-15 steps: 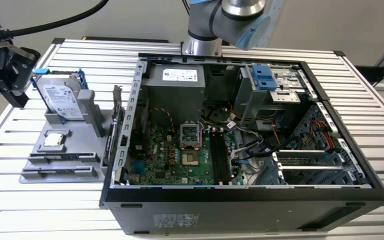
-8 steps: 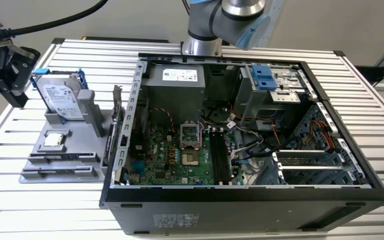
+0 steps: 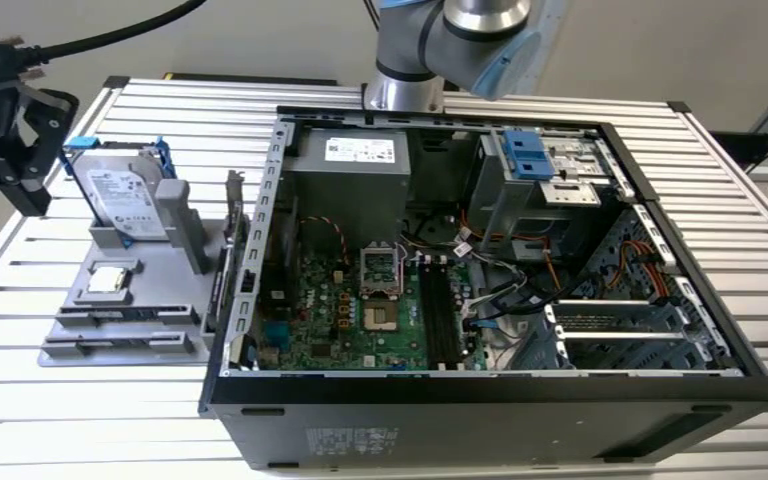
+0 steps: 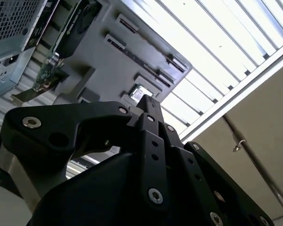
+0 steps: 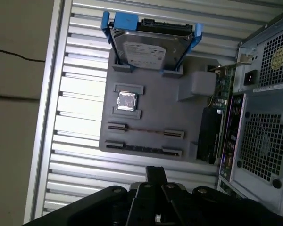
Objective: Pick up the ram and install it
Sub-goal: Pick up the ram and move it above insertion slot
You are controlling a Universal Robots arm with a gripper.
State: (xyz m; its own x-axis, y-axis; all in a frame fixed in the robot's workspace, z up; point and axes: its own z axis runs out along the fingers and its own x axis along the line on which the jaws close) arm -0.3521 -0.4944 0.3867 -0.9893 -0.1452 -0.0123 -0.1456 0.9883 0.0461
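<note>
The gripper point(image 5: 155, 174), closed and empty, hangs just off the grey holder point(image 5: 151, 108). On the holder, two rams stand edgewise in the nearest slots, with one chip point(image 5: 126, 100) and one drive point(image 5: 151, 47) beyond. One card point(image 5: 210, 136) and one open case point(image 5: 264, 117) stand beside the holder.

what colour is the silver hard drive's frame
Blue; the plastic frame shows best in the first wrist view.

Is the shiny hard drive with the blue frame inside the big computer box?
No, the hard drive stands upright on the gray holder, beside and outside the open computer case.
</note>
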